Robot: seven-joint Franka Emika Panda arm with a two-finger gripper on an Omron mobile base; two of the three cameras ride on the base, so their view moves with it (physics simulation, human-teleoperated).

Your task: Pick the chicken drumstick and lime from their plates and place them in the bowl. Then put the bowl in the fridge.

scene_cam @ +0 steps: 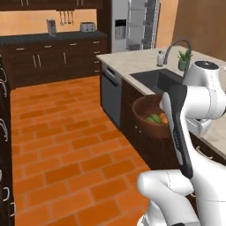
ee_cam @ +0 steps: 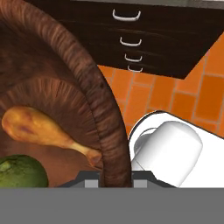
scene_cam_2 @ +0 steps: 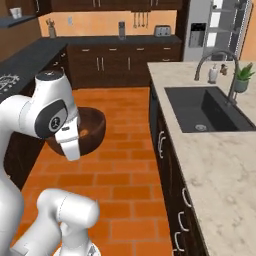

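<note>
Aloft, the hand (ee_cam: 116, 175) clenches the bowl's (ee_cam: 100, 105) rim, open brick floor (scene_cam: 62, 132) beneath.

The bowl (scene_cam: 148, 115) hangs above the brick floor (scene_cam: 66, 145), just in front of the cabinets under the table (scene_cam_2: 220, 165). In it lie the chicken drumstick (ee_cam: 43, 131) and, beside it, the lime (ee_cam: 22, 171) (both near the wall). The sink (scene_cam_2: 205, 107) sits in the table, with the fridge (scene_cam: 132, 24) behind.
</note>
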